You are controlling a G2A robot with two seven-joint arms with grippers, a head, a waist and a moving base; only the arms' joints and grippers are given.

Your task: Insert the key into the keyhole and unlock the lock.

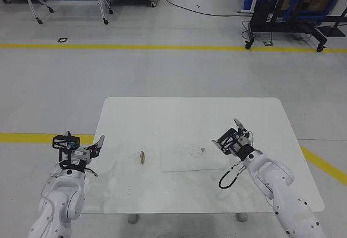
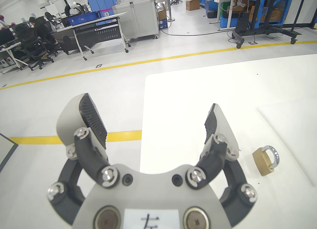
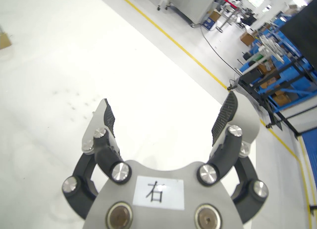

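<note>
**Lock** [image 2: 263, 163]: body of brass-coloured metal with a satin finish. Its shackle [image 2: 273, 155] is bright silver metal, mirror-glossy.

**Surface** [image 1: 191, 113]: white, smooth and faintly glossy, with a few small dark specks. In the top view, at 3 o'clock of the lock, lies a thin white sheet [image 1: 185, 160] that looks matt.

**Left hand** [image 2: 149, 116] and **right hand** [image 3: 168, 106]:
- fingers [image 2: 66, 121] shelled in a pale grey, smooth, matt material
- pads [image 2: 92, 118] black, finely ribbed, rubber-like
- links [image 2: 86, 150] matt black
- base plate [image 2: 151, 190] grey brushed metal
- screw heads [image 2: 195, 175] polished silver
- label [image 3: 158, 191] white paper
</note>
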